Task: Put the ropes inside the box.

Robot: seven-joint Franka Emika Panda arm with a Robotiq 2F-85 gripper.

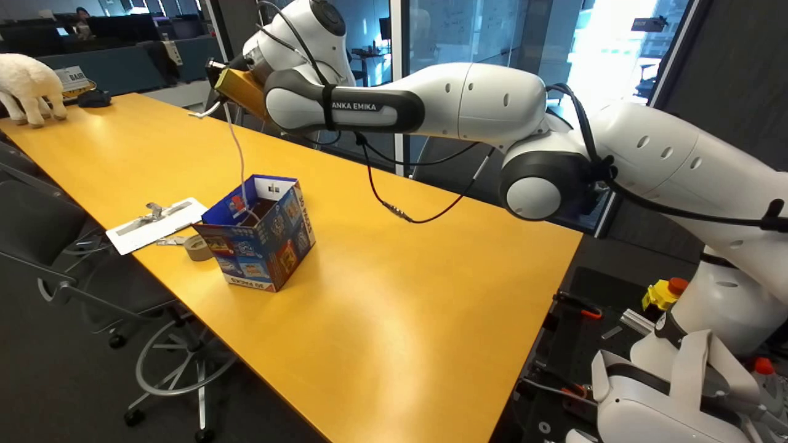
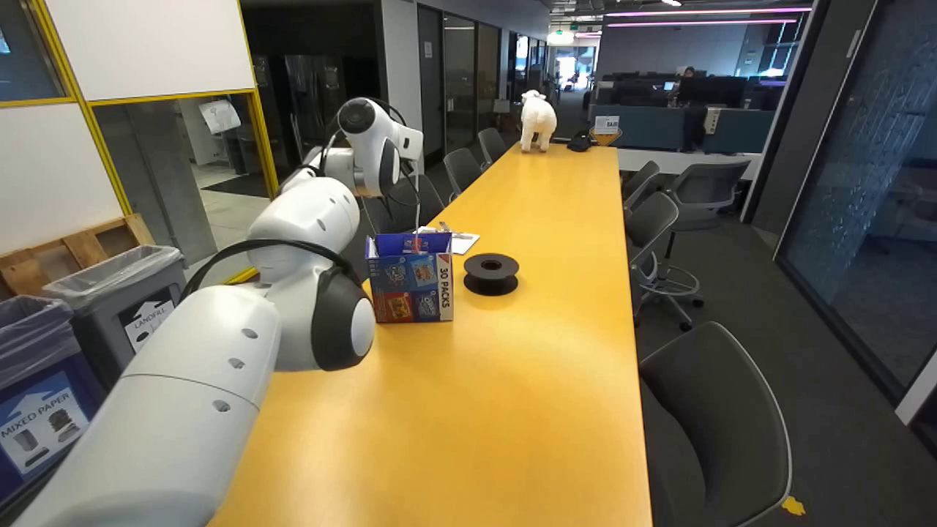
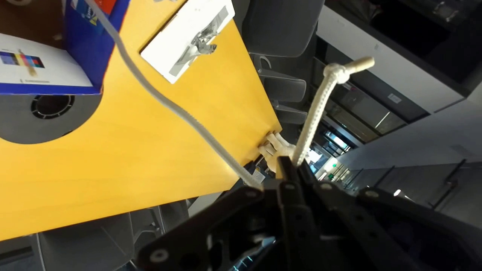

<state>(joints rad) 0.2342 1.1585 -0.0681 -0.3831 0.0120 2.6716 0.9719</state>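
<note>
The fingers are clamped on the rope, its knotted end poking out past their tips. Below them, the rope's long stretch hangs into the open box, which stands on the surface with a black spool just beside it.
</note>
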